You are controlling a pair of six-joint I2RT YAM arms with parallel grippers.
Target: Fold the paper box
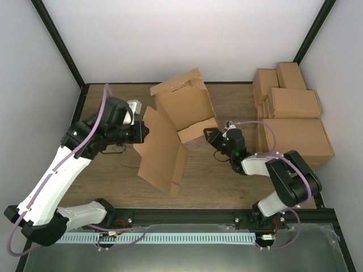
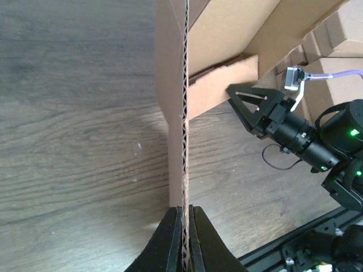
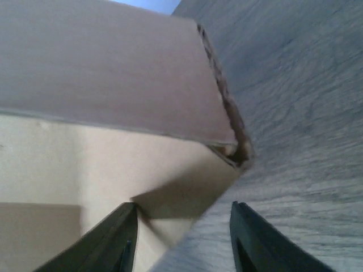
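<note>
The paper box (image 1: 176,124), a brown cardboard die-cut sheet, stands half raised at the table's middle with its panels tilted and its flaps loose. My left gripper (image 1: 139,133) is shut on the box's left panel. In the left wrist view the corrugated edge (image 2: 184,141) runs straight down between the closed fingertips of the left gripper (image 2: 185,208). My right gripper (image 1: 211,135) is at the box's lower right flap (image 2: 221,85), jaws apart. In the right wrist view, the right gripper (image 3: 184,212) stands open, with a corner of the flap (image 3: 170,187) reaching in beside its left finger, unclamped.
Several finished brown cartons (image 1: 292,113) are stacked along the right side, close behind my right arm. A black frame rail (image 1: 227,215) runs along the near edge. Bare wooden table (image 1: 113,175) lies left and in front of the box.
</note>
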